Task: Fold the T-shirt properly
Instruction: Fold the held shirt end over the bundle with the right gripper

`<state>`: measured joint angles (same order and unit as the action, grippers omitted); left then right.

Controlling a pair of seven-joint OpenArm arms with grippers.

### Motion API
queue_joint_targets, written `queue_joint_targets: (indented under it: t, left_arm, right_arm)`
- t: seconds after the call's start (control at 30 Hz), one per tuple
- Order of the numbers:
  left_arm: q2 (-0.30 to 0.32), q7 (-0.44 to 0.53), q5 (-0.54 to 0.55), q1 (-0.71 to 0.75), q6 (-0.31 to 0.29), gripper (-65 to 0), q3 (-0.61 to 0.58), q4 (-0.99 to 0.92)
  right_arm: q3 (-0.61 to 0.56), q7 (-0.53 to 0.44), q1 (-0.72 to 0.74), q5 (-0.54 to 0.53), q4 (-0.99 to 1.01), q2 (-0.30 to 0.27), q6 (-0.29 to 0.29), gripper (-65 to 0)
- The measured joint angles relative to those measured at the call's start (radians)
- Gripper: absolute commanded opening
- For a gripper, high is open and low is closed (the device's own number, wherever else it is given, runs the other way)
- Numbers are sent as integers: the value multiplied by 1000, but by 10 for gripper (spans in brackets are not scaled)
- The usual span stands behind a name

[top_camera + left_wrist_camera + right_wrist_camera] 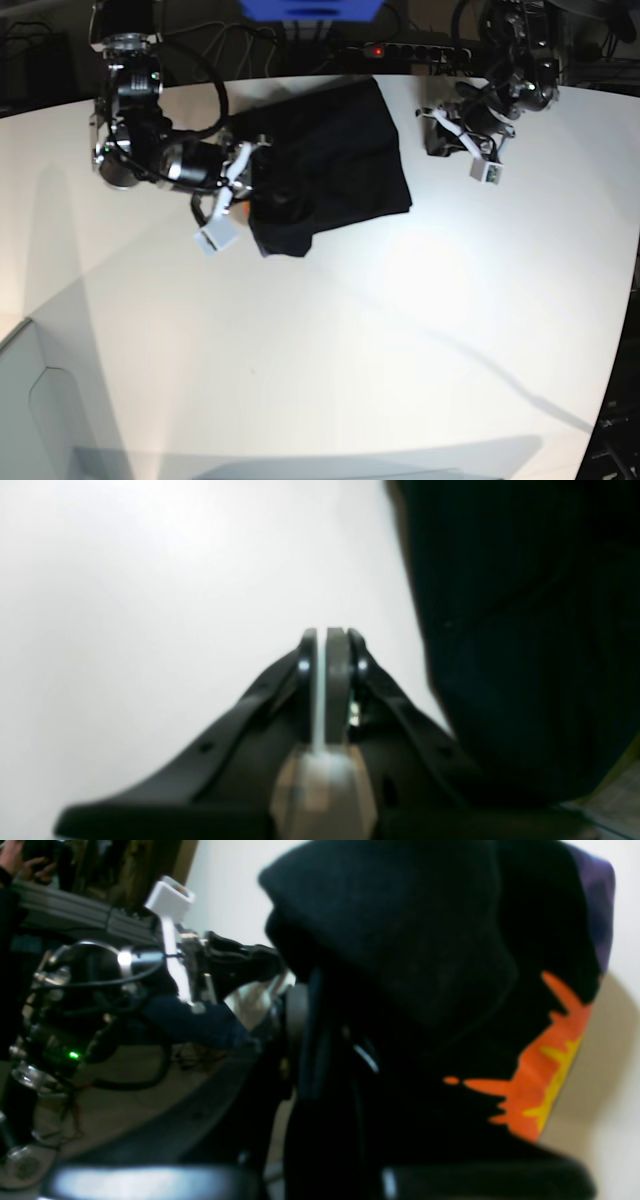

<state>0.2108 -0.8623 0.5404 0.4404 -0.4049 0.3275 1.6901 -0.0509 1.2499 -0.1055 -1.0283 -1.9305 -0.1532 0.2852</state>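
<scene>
T-shirt (325,165): bunched on bench (400,330). I see right tool (300,1010) clamped in cloth, fingertips buried; left tool (327,645) closed, empty, blurred.

Two black robot arms with silver metal joints and looping black cables. Each wrist carries a small white camera block. The left claw (327,630) has black curved fingers with shiny screws.

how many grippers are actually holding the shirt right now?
1. The right gripper is shut on the T-shirt at its edge. The left gripper is shut and empty, off beside the cloth.
</scene>
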Motion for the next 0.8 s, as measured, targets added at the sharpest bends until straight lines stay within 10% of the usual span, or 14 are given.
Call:
queue_joint_targets:
  t: [0.8]
  left_arm:
    - [0, 0, 0, -1, 0, -611, 5, -1]
  right_arm:
    - [-395, -324, 85, -12, 392, 8, -86, -650]
